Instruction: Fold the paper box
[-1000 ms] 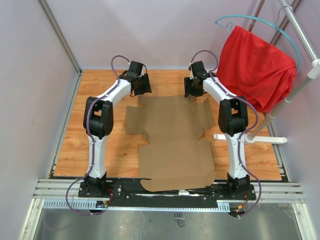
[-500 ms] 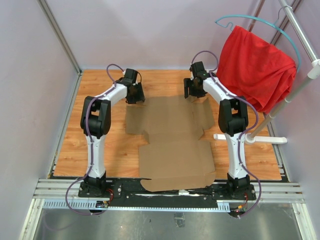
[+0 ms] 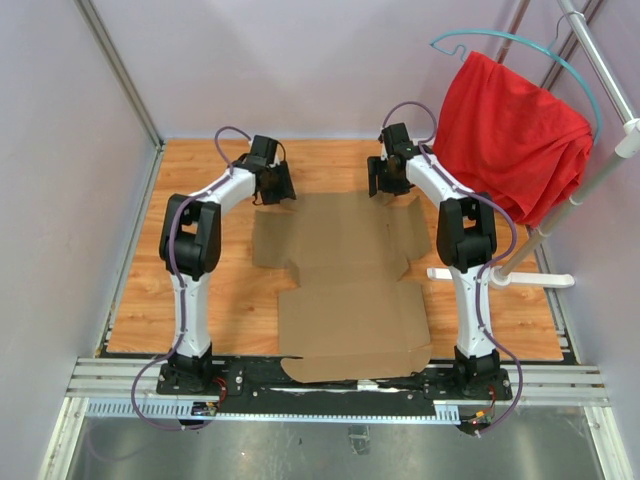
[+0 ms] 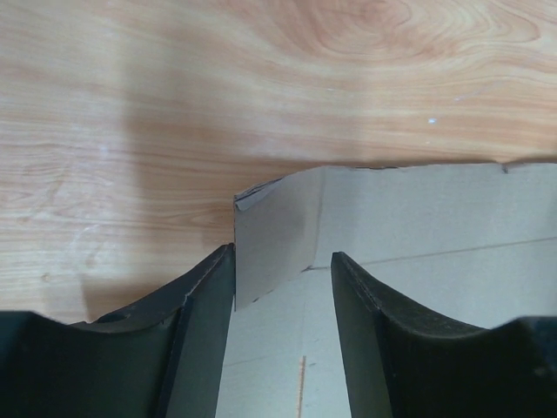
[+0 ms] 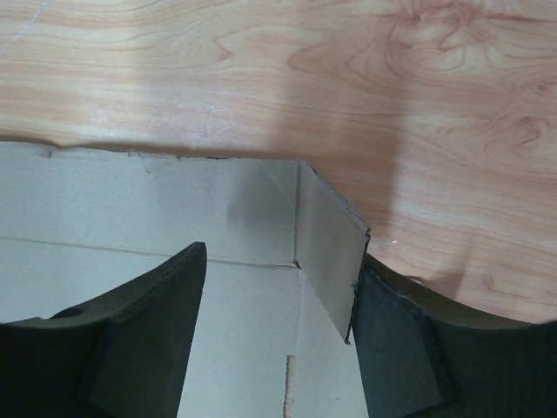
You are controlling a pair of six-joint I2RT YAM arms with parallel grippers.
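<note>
Brown cardboard: the paper box (image 3: 350, 300) lies flat and unfolded on the wooden table (image 3: 200, 290). It sits centred between my two arms, and its near edge overhangs the metal rail (image 3: 120, 380) by my bases. No panel is standing yet, so I judge this to be the very start of the fold.

Mid-sheet: crease lines and flap cut-outs are visible. Nothing is touching it there.

Far edge: both tools are down at the sheet's far corners.
- The left gripper (image 3: 272, 190) is on the far-left corner. Its jaws are partly parted and straddle the far-left flap (image 4: 278, 226). The flap's left edge runs right along my left finger (image 4: 200, 331), and its tip is slightly curled. It isn't pinched.
- The right gripper (image 3: 390, 185) is on the far-right corner with a wider gap. The far-right flap (image 5: 326, 244) is tilted up and leans on my right-hand finger (image 5: 400, 340). The other finger is well clear, so it isn't clamped either.

Step in hand, as I read it: getting hold of the two far corner flaps so they can be raised along their creases.

Next move calls for closing on each flap without crushing the corner. Then lift both sides together so the sheet doesn't skew or slide toward the near edge.

Far right: the red cloth (image 3: 510, 130) hangs on a rack, clear of the work.
</note>
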